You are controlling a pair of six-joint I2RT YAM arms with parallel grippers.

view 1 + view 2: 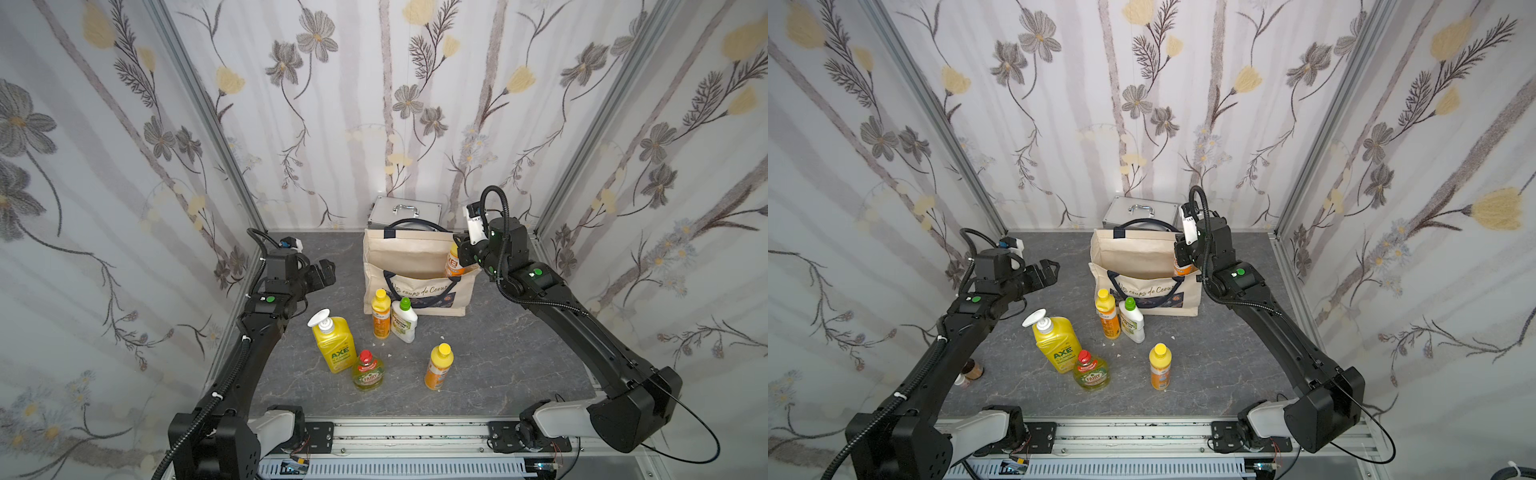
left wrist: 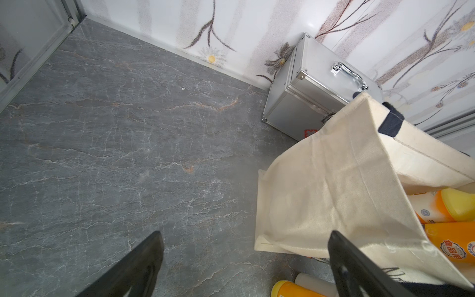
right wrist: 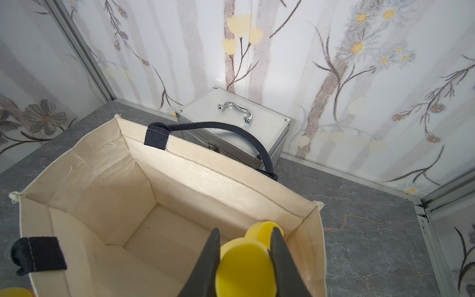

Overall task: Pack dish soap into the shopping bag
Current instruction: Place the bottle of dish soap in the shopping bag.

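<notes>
The cream shopping bag stands open at the back of the table. My right gripper is shut on the yellow cap of a slim orange dish soap bottle, held upright inside the bag's right end. Right behind it in the bag shows a second yellow cap. In front of the bag stand an orange bottle, a white green-capped one, the yellow AXE pump bottle, the Fairy bottle and another orange bottle. Left of the bag my left gripper hovers open and empty.
A silver metal case with a handle sits against the back wall right behind the bag. Flowered walls close in the back and both sides. Bare grey table lies to the right of the bottles and under my left gripper.
</notes>
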